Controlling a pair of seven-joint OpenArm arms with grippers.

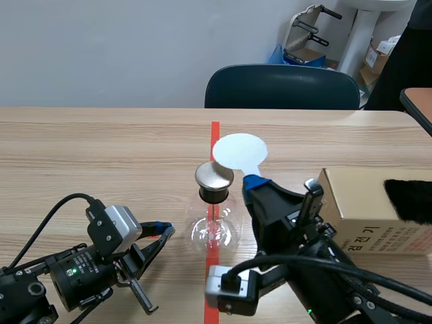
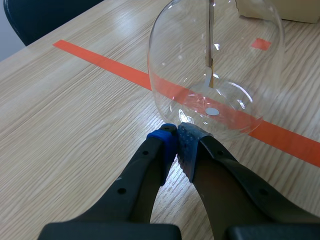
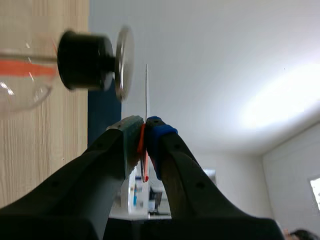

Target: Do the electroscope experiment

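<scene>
- As far as I can judge from the scene view, the experiment is at its key step. The right gripper (image 1: 254,182) is clamped on the stem of the white paddle (image 1: 239,152). The paddle's disc stands just behind and above the cap (image 1: 214,177) of the flask (image 1: 213,228).
- The flask stands on the tape (image 1: 215,131), mid-table. The left gripper (image 1: 164,231) lies low just beside it and holds nothing.
- Black fur (image 1: 409,200) lies on the box (image 1: 351,202) to the right, so I take the rubbing as done. What is left, I think, is to bring the paddle to the cap and watch the leaf.
- Through the left wrist view, my fingers are closed on each other, pad against pad, with their tips at the foot of the flask. I cannot tell whether they touch the glass. Inside, the leaf (image 2: 211,80) hangs about straight from its rod, so I read no deflection yet.
- Through the right wrist view, the pads pinch the paddle's stem. The disc shows edge-on just beside the cap's face, and a thin gap seems to lie between them.
- The table (image 1: 101,148) is light wood-grain laminate, smooth and level. A dark chair (image 1: 280,88) stands across it, before a pale wall. A cart (image 1: 307,34) with boxes sits in the far corner.
</scene>
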